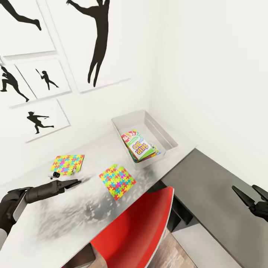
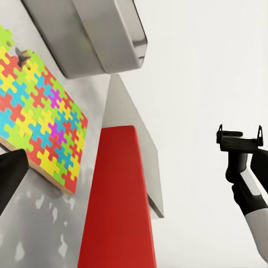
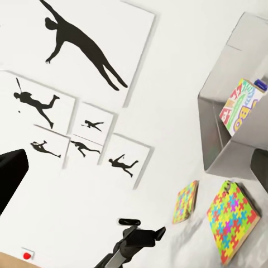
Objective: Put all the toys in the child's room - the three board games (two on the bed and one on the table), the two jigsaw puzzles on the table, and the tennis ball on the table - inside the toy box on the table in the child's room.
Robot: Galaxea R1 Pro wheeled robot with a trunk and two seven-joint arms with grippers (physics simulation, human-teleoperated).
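Note:
The light-grey toy box stands at the table's far right end against the wall. Board games lie stacked inside it, also seen as board games in the toy box. Two jigsaw puzzles lie flat on the table: one at the left, one nearer the middle. My left gripper hovers open between them, holding nothing, and the nearer puzzle lies just ahead of it. My right gripper hangs open and empty over the dark cabinet. The tennis ball and the bed are out of view.
A red chair is tucked under the table's front edge. A lower dark-grey cabinet adjoins the table at the right. White walls close the corner behind the box, and framed silhouette pictures hang on the left wall.

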